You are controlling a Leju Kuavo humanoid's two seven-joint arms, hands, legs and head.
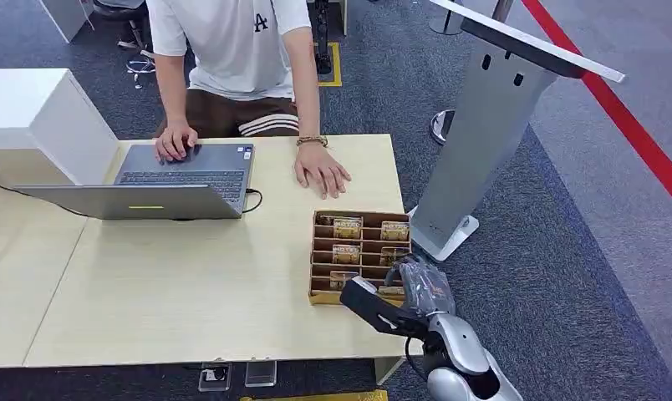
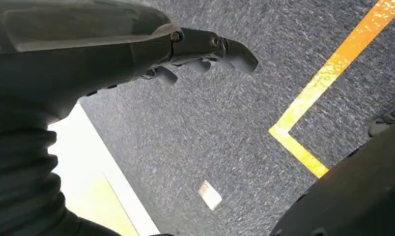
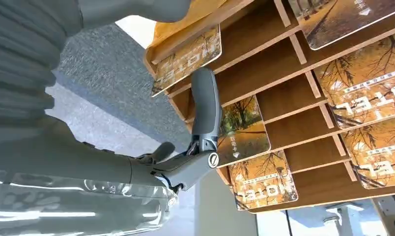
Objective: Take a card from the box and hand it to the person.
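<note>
Card [image 3: 242,132] in box [image 1: 323,271], right hand [image 1: 391,305] alongside

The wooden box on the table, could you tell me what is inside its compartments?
The wooden box holds hotel cards with autumn-tree prints, lying in several slots; other slots look bare. The right hand partly covers the nearest corner, but a card can still be seen there.

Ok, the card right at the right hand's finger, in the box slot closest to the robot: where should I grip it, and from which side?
Pinch the free edge of the card that overhangs its wooden divider, coming from above, through the open top of the box. The cards lie slanted in tiered slots, with their lower ends down in the slots, so only that edge is exposed. The right hand has a finger against it, probably not yet gripping.
</note>
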